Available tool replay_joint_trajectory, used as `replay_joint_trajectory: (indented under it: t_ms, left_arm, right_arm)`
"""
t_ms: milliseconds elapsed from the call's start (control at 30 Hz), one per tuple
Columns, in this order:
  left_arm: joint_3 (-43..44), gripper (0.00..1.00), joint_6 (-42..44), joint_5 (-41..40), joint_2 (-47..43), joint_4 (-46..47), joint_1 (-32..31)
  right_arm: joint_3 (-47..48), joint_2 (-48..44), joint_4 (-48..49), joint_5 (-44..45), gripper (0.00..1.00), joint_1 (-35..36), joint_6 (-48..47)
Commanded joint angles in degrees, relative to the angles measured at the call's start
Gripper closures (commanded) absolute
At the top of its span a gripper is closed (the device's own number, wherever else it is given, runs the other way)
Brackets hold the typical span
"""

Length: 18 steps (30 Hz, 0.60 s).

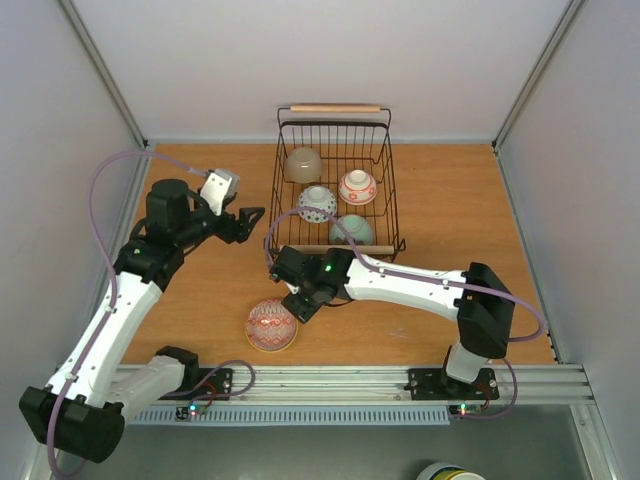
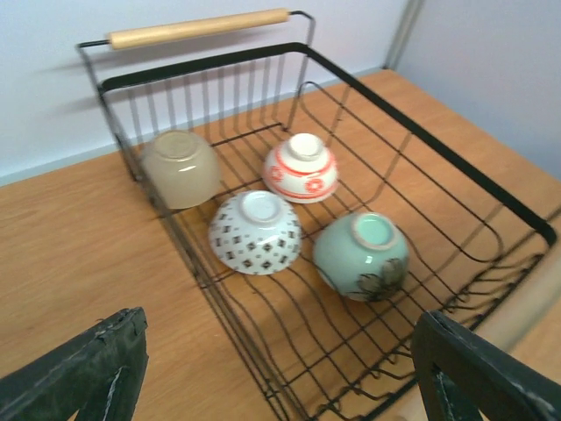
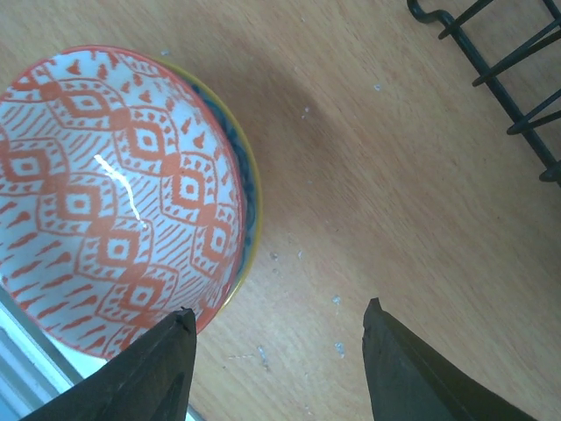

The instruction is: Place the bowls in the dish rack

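The dish rack [image 1: 388, 190] stands at the back middle of the table, with wooden handles at its far and near ends. Four bowls lie upturned in it: beige [image 1: 303, 163], red-patterned [image 1: 357, 186], blue-dotted white [image 1: 317, 203] and pale green [image 1: 351, 229]. A red-patterned bowl [image 1: 271, 325] sits upright on the table near the front edge; a yellow and blue rim [image 3: 250, 189] shows under its edge. My right gripper [image 1: 298, 306] is open just right of this bowl, its left fingertip [image 3: 171, 351] beside the rim. My left gripper [image 1: 250, 225] is open and empty left of the rack [image 2: 421, 140].
White enclosure walls close in the table on the left, back and right. An aluminium rail [image 1: 350, 380] runs along the near edge between the arm bases. A white round object [image 1: 450, 472] sits below the table edge at the front right.
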Motion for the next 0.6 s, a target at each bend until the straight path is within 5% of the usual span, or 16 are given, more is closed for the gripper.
replay_joint_trajectory:
  t_ms: [0,567]
  left_arm:
    - [0.37,0.18,-1.96,-10.26,-0.91,3.66,0.09]
    - [0.29,0.17,-3.04,-16.63,-1.44,4.18,0.72]
  right_arm:
    - [1.78,2.86,1.20,0.99,0.48,0.55,1.80]
    - [5.31,7.97,1.11,0.95,0.59,3.40,1.77]
